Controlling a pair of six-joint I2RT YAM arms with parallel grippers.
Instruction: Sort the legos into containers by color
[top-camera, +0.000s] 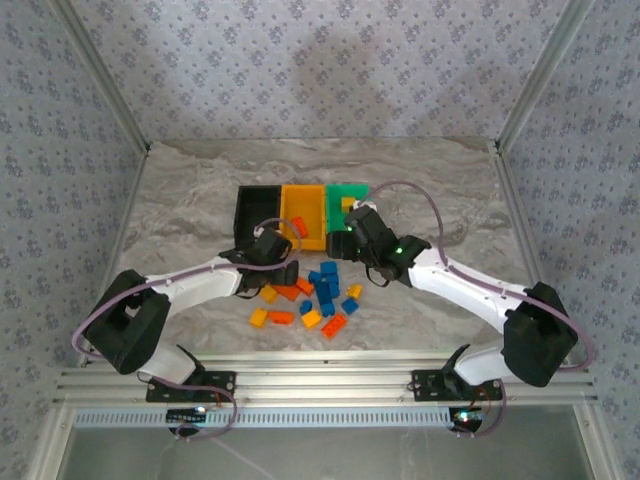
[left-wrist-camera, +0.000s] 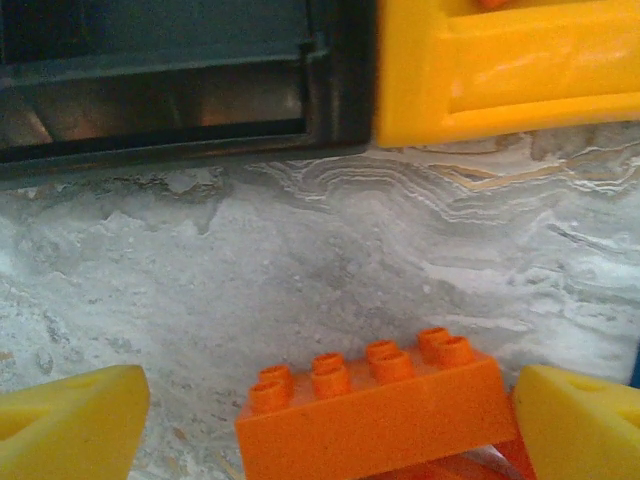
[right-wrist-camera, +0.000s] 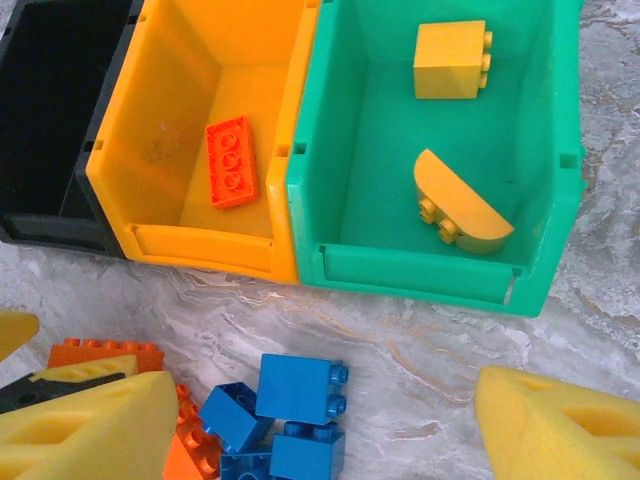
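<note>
three joined bins are sitting on the bench (right-wrist-camera: 420, 350): a black bin (right-wrist-camera: 50, 120), an orange-yellow bin (right-wrist-camera: 200, 250) holding one orange-red brick (right-wrist-camera: 231, 161), and a green bin (right-wrist-camera: 400, 270) holding two yellow bricks, a square one (right-wrist-camera: 450, 60) and a half-round one (right-wrist-camera: 460, 205). the left fingers (left-wrist-camera: 70, 425) are standing spread with an orange brick (left-wrist-camera: 380, 410) lying between them, unpinched. the right fingers (right-wrist-camera: 90, 430) are hanging spread, with blue bricks (right-wrist-camera: 300, 390) lying below them.

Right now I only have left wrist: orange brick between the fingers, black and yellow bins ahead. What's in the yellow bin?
Observer: One flat orange-red brick lies in the orange-yellow bin.
Operator: Green bin?
Observer: The green bin holds two yellow pieces: a square block and a half-round piece.
Operator: Right arm?
Observer: The right fingers stand open near the green bin's front, with blue bricks lying below them.
</note>
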